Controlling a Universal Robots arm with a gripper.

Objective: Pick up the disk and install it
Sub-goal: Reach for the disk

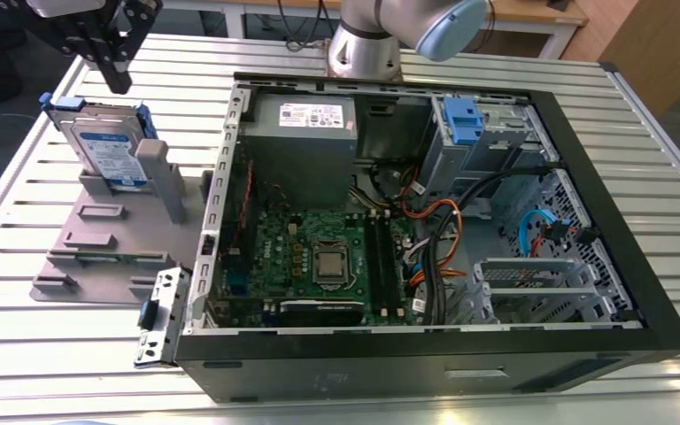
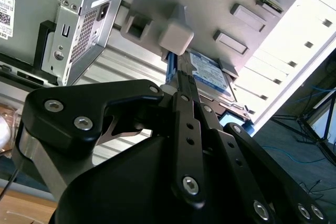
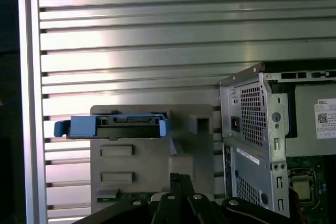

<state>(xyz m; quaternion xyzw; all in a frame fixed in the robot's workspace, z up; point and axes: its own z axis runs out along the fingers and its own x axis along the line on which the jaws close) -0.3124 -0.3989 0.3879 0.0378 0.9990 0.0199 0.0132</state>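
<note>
The disk [image 1: 110,150] stands on edge in a grey holder [image 1: 104,232] on the exterior view's left, beside the open computer case [image 1: 435,359]. It is silver-grey with a blue-and-white label and a blue bracket. My gripper [image 1: 118,81] hangs just above the disk's upper edge, shut and holding nothing. In the first wrist view the disk [image 3: 113,126] is seen edge-on as a blue strip on the holder [image 3: 142,166], a little apart from the gripper [image 3: 176,178]. In the second wrist view the gripper [image 2: 178,85] points toward the disk's label [image 2: 207,72].
The case lies open with a motherboard [image 1: 316,257], a grey power supply [image 1: 305,124] and a drive bay with a blue latch [image 1: 464,119]. A small blue-and-silver latch part [image 1: 157,314] sits by the case's near corner. My arm's base [image 1: 370,44] stands behind the case on the slatted table [image 1: 57,354].
</note>
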